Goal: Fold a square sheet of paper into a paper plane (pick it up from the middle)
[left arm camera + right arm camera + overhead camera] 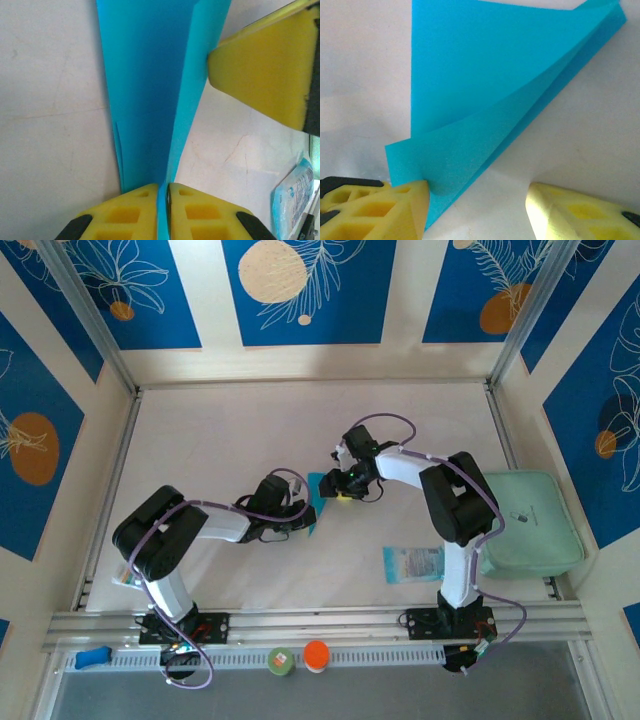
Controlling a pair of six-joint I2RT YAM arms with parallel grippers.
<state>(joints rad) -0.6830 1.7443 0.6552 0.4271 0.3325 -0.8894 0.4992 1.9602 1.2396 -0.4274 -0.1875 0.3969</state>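
The square sheet of paper is cyan and folded into a layered, pointed wedge. It lies mid-table between the two arms. My left gripper is shut on it: in the left wrist view the yellow pads pinch the narrow end of the paper at my left gripper. My right gripper stands open at the sheet's other side. In the right wrist view its left fingertip presses against a lifted flap of the paper. The gap of the right gripper holds a pointed corner of the paper beside the left finger, and otherwise bare table.
A mint-green rounded pad lies at the right edge. A pale printed packet lies near the right arm's base and shows in the left wrist view as the packet. Orange and green caps sit on the front rail.
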